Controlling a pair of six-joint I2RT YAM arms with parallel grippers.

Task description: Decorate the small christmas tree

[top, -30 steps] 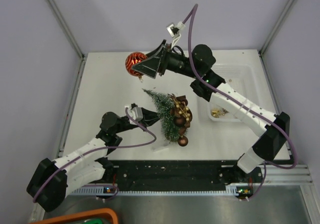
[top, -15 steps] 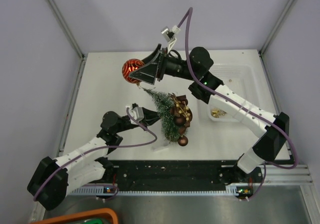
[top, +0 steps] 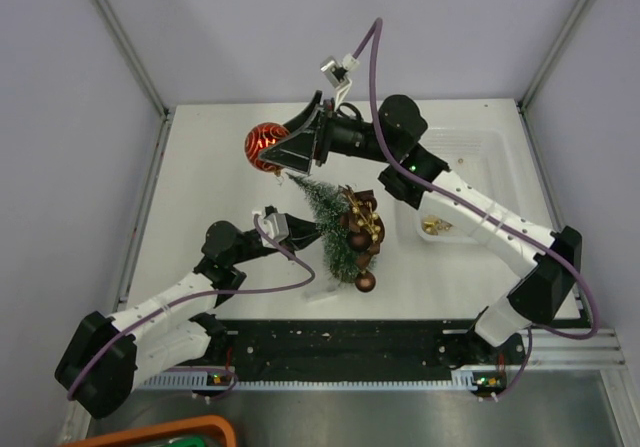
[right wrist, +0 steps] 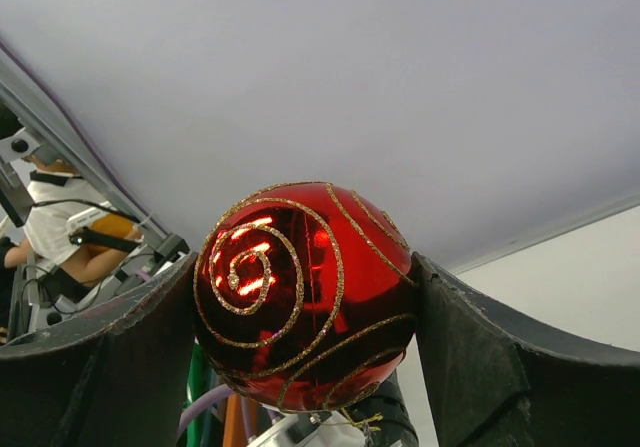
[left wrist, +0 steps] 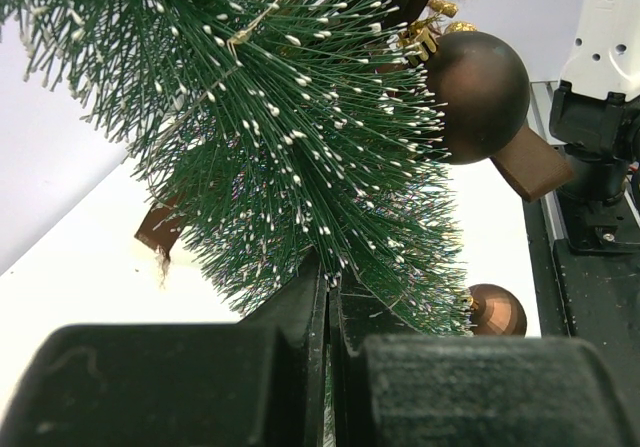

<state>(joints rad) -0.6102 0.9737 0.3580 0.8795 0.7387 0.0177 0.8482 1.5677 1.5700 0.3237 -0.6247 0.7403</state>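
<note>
while left end effector [top: 306, 229] clenches the small christmas tree [top: 328, 219], raised right end effector [top: 272, 151] grips red bauble [right wrist: 305, 292].

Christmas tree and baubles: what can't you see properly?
- Tip of the small christmas tree, dark green bristles: left wrist view, top edge cuts it.
- Whether the shut left gripper pinches its stem: bristles hide that.
- Sides of the shiny red gold-swirled ball: right wrist view, right gripper covers them.
- The gold bits in the white tray: top view, too small.
</note>
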